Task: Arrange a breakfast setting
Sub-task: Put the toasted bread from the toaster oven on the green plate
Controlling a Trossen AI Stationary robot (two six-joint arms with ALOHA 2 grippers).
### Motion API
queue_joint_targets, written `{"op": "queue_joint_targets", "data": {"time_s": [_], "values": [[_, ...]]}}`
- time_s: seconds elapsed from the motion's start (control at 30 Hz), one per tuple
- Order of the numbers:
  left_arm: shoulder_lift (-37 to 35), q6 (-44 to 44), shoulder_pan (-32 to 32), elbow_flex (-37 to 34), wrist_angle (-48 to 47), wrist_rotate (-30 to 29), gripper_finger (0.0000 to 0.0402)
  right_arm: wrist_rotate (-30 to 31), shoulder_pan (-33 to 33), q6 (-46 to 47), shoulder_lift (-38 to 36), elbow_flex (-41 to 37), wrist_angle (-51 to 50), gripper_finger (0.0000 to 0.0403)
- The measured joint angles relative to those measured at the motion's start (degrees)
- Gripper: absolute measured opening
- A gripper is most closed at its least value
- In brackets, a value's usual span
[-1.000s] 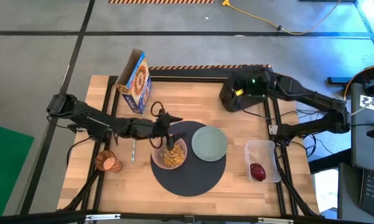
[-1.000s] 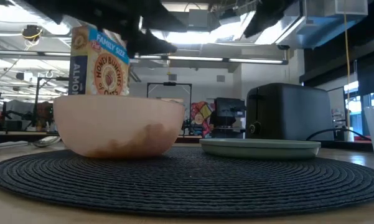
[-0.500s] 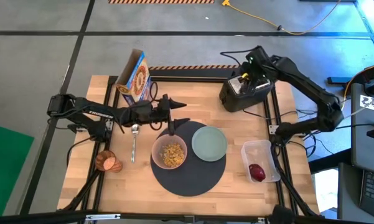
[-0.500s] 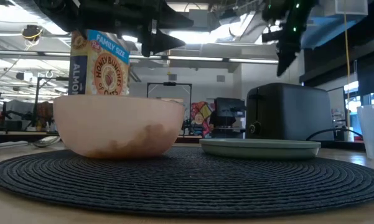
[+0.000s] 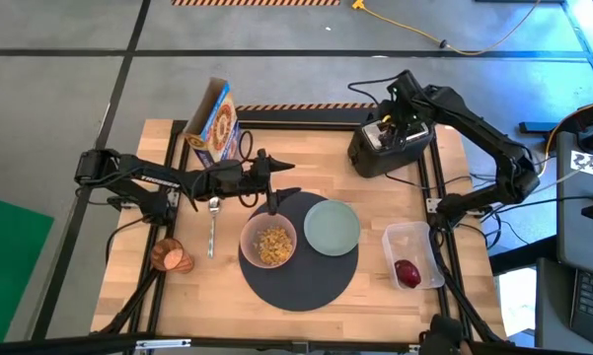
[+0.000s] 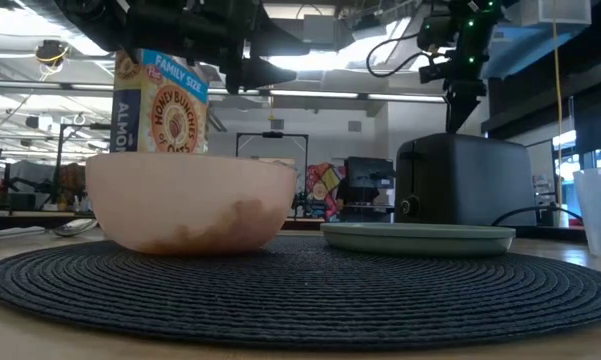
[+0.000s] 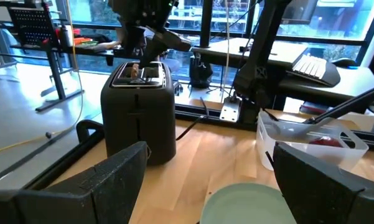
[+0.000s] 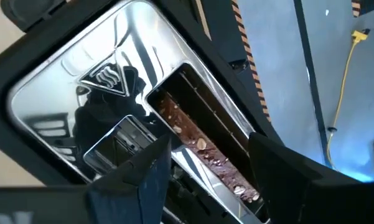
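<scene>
A pink bowl (image 5: 267, 244) holding cereal and a pale green plate (image 5: 332, 227) rest on the round dark mat (image 5: 298, 288). A metal spoon (image 5: 213, 222) and an amber cup (image 5: 171, 256) lie on the table left of the mat. A small red fruit (image 5: 407, 271) sits in a clear tub. A toast slice (image 8: 199, 148) stands in the black toaster's (image 5: 383, 150) slot. My left gripper (image 5: 284, 179) is open and empty, level above the mat's far edge. My right gripper (image 8: 202, 171) is open, pointing down just above the toaster with a finger on either side of the toast slot.
A blue-and-yellow cereal box (image 5: 213, 128) stands open at the far left. The clear tub (image 5: 414, 254) lies near the table's right edge. The toaster stands at the far right. Bare wood shows along the near edge, in front of the mat.
My left gripper has drawn back from above the bowl toward the far edge. My right gripper has come down from beside the toaster and turned to point down over its slots.
</scene>
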Motion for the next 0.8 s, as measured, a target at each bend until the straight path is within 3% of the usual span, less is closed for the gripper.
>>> {"op": "queue_joint_targets", "data": {"time_s": [0.43,0.8], "values": [[0.00,-0.30,-0.46,-0.02,-1.32,-0.02,0.0332,-10.19,-6.84,-0.43,0.07,0.00,1.99,0.0204],[0.00,-0.37,-0.44,-0.02,-1.28,-0.04,0.0332,-11.32,-6.78,-0.98,2.78,0.00,2.17,0.0204]]}}
